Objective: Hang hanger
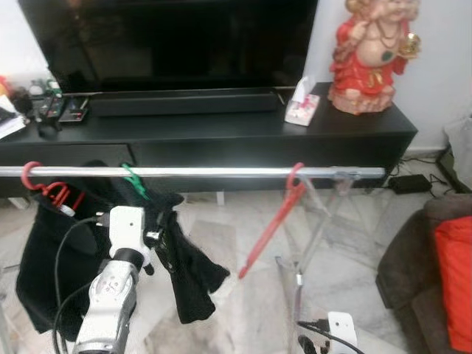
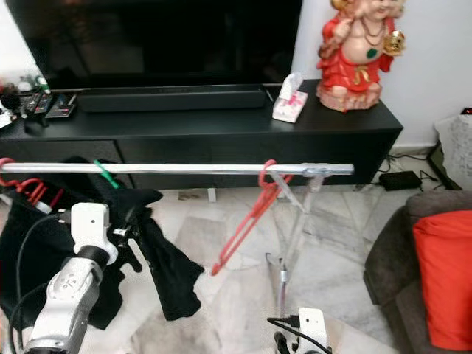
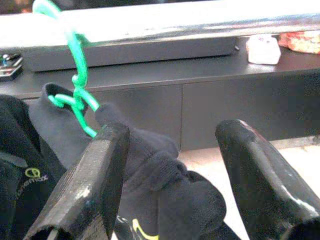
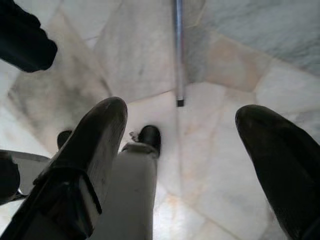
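Silver metal rail (image 1: 192, 172) above marble floor (image 1: 243, 310): thin red plastic hanger (image 1: 274, 221) hooked at 3 o'clock; green hanger (image 3: 75, 75) with black garment (image 1: 184, 265) at 9 o'clock. Long black TV bench (image 1: 221, 136) behind. Left tool (image 3: 172, 165) apart; right tool (image 4: 180, 150) apart.

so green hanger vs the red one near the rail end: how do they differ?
The green hanger carries a black garment; the red hanger is bare. The green one sits toward the robot's left, right in front of the open left gripper; the red one hangs alone near the rail's right end, tilted steeply. Both are hooked over the same rail.
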